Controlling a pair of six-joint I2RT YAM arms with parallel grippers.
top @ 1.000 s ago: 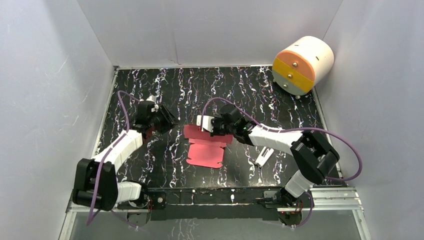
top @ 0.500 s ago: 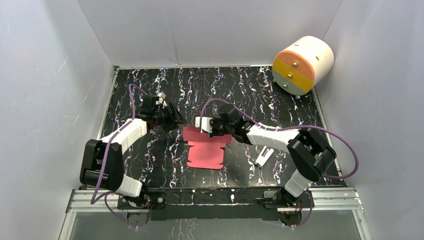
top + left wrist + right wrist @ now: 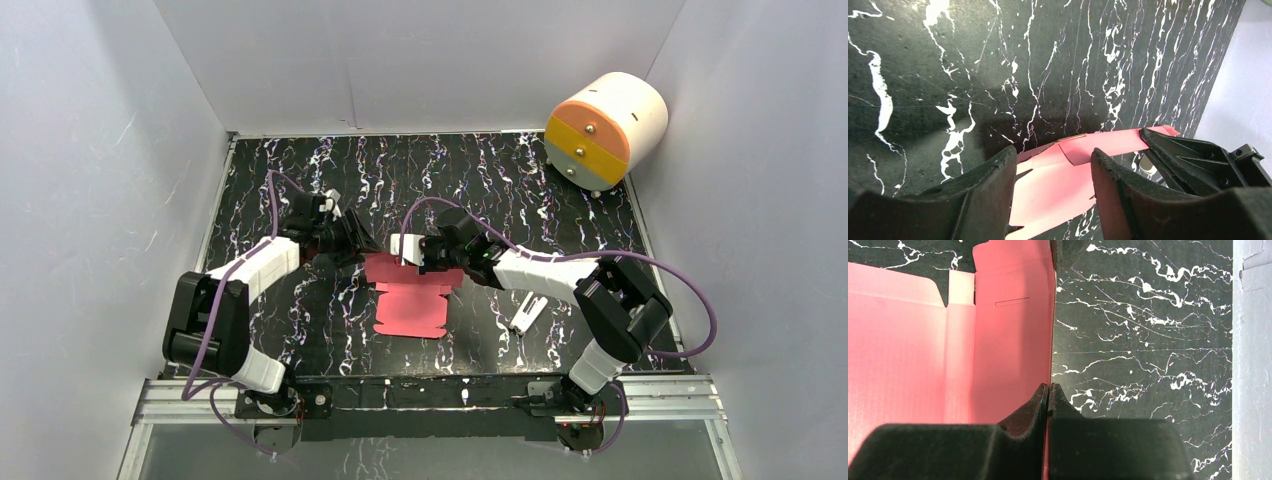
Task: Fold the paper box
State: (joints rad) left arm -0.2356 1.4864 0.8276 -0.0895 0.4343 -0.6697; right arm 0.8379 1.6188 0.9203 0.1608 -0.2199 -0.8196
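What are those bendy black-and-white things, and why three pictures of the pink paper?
They are two robot arms bolted to a black marbled table. One picture looks down from above; the other two come from cameras on each wrist, showing that arm's own fingers. The pink sheet is the paper box, not folded up yet. The right gripper is shut, pinching one edge. The left gripper is open beside the sheet. A small white clip lies nearby, and a white-and-orange cylinder sits at the far right corner.
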